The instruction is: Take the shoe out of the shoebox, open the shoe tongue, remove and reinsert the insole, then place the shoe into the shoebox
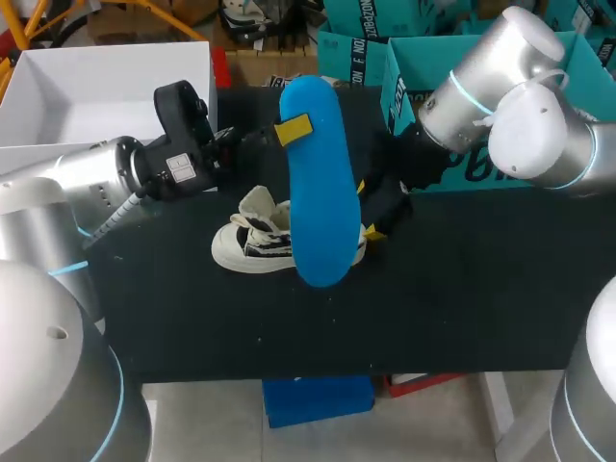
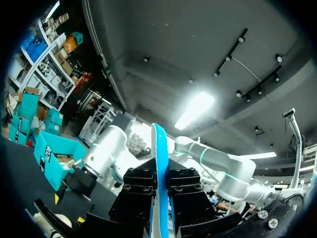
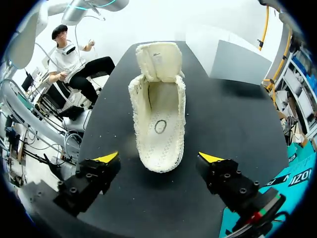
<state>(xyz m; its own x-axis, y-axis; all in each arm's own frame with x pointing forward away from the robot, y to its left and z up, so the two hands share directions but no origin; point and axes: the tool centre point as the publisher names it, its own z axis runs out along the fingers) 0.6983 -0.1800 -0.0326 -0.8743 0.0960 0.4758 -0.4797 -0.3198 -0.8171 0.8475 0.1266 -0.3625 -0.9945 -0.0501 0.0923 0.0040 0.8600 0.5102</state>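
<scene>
L gripper (image 2: 159, 181) is pinched hard on the insole (image 1: 318, 183), both fingers (image 2: 141, 198) flat against its two faces, gripping near one end. The insole is blue & hangs in the air above the shoe (image 1: 252, 241), long axis roughly crossing it, low end just over the heel side.

R gripper (image 3: 158, 157) is spread wide & holds nothing. Its yellow tips sit either side of the shoe's heel, close, no contact that I can see.

The shoe lies on the black surface (image 1: 462, 298) w/ its tongue (image 3: 159, 59) folded fwd towards the toe, so the mouth is open & the footbed bare. The shoebox (image 1: 96, 87) stands well apart from the shoe, beyond its toe side.

Step in hand, I judge, is putting the insole back in. To do it well:
- Close R gripper on the heel first so the shoe can't skid.
- Turn the insole to run along the shoe, toe end down.
- Feed that end under the tongue at a shallow angle, then lay the rest flat.
- Don't let go until the heel end seats, else it may buckle or ride up on the collar.
</scene>
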